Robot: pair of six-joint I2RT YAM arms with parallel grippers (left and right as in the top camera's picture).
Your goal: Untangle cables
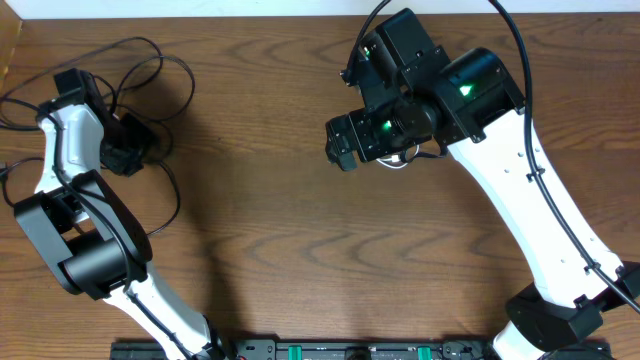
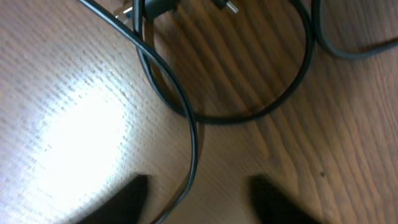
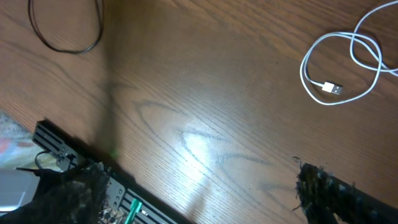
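Note:
The two black cables point(image 1: 150, 62) lie in tangled loops at the table's far left. My left gripper point(image 1: 127, 152) hangs over them, open. In the left wrist view the black loops point(image 2: 249, 115) cross the wood, with plug ends point(image 2: 155, 9) at the top, and one strand point(image 2: 193, 149) runs between my open fingers point(image 2: 202, 202). The white cable point(image 3: 339, 62) lies coiled with its plug point(image 3: 331, 88) showing in the right wrist view. Overhead, only a bit of it point(image 1: 400, 163) peeks out under the right arm. My right gripper point(image 1: 343, 146) point(image 3: 199, 199) is open, empty and above bare wood.
A black rail with green parts point(image 1: 330, 350) runs along the table's front edge and also shows in the right wrist view point(image 3: 81, 155). A black cable loop point(image 3: 65, 37) shows at the top left of that view. Thick black wires run along the right arm point(image 1: 540, 150).

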